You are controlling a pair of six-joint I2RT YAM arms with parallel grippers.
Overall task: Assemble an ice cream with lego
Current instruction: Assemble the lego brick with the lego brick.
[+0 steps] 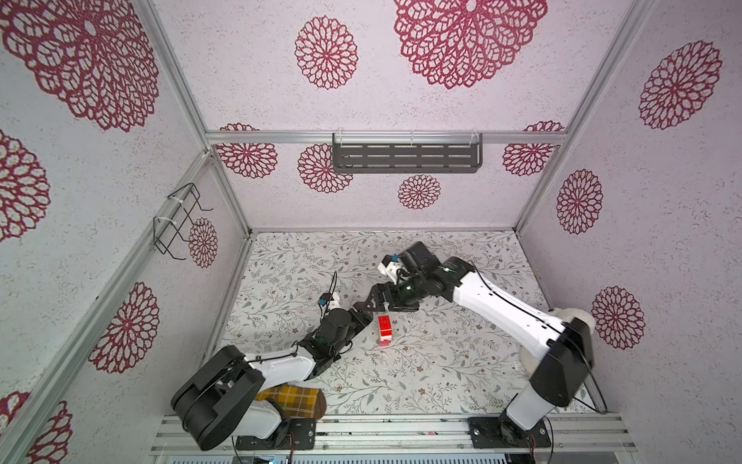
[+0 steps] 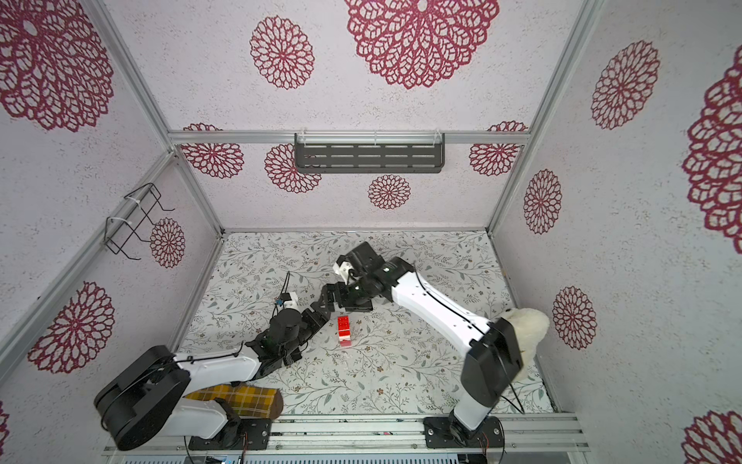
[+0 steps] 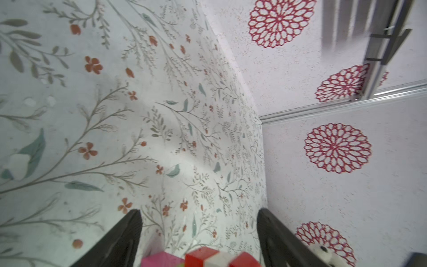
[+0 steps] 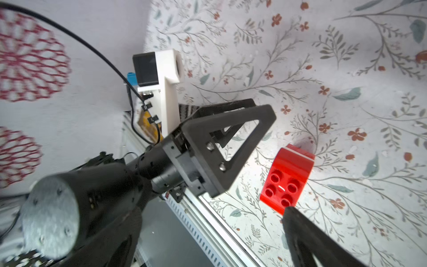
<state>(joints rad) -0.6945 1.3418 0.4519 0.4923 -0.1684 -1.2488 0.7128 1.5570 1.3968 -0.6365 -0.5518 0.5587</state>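
The ice cream (image 1: 384, 330) (image 2: 343, 330) rests on the flowered table in both top views, a stack with a studded red brick at its far end and white lower down. My left gripper (image 1: 363, 313) is just left of it, open; in the left wrist view red, white and red layers (image 3: 208, 256) and a pink brick (image 3: 159, 260) lie between its spread fingers (image 3: 124, 233) without touching them. My right gripper (image 1: 381, 299) hovers open just behind the stack. In the right wrist view one finger (image 4: 307, 233) stands next to the studded red brick (image 4: 286, 178).
A yellow plaid sock (image 1: 295, 399) lies by the left arm's base. A white plush toy (image 1: 570, 321) sits behind the right arm at the right wall. A dark shelf (image 1: 406, 156) hangs on the back wall and a wire rack (image 1: 180, 219) on the left wall.
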